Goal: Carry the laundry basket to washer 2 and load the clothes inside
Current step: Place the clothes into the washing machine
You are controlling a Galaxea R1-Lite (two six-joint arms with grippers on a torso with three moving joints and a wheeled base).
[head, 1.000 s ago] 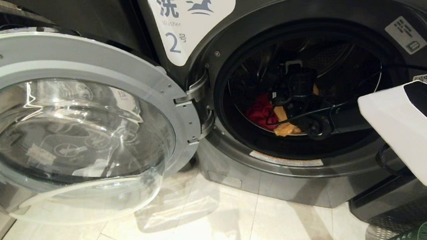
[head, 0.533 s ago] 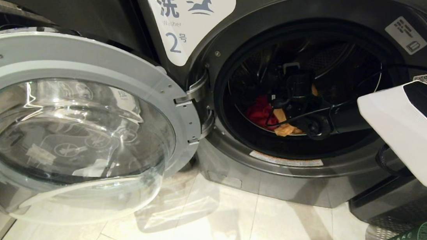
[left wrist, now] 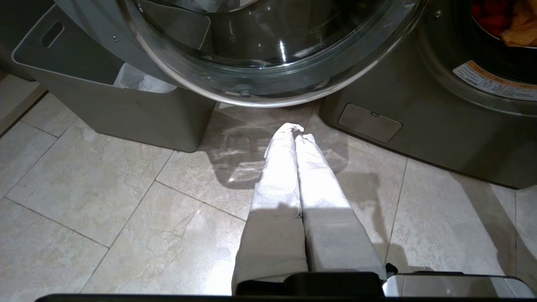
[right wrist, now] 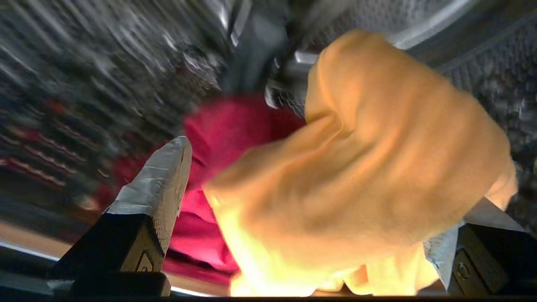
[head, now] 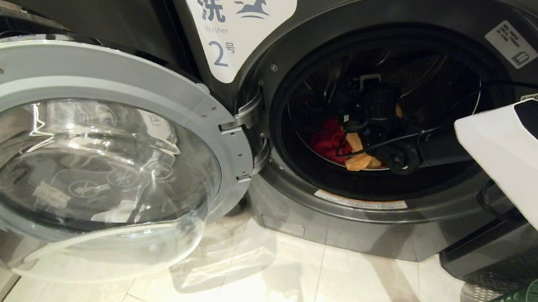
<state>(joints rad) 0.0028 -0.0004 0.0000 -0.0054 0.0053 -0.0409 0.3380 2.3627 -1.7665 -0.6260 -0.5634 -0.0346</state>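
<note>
Washer 2 (head: pixel 236 21) stands with its round glass door (head: pixel 86 153) swung wide to the left. My right gripper (head: pixel 367 94) reaches into the drum, open, fingers spread wide (right wrist: pixel 331 176). Of the clothes, a yellow-orange cloth (right wrist: pixel 377 147) lies loose between the fingers and covers the tip of one; a pink-red garment (right wrist: pixel 226 126) lies behind it. In the head view both sit at the drum's bottom, pink-red (head: pixel 327 140) beside yellow (head: pixel 358 159). The green laundry basket (head: pixel 534 293) shows only its rim at the lower right. My left gripper (left wrist: pixel 295 132) is shut, parked low over the floor.
A grey bin (left wrist: pixel 105 96) with a white bag (left wrist: pixel 138 79) stands under the open door, left of the washer. The door overhangs the tiled floor (left wrist: pixel 126 201) in front. My right arm's white forearm (head: pixel 522 171) crosses the drum opening's right side.
</note>
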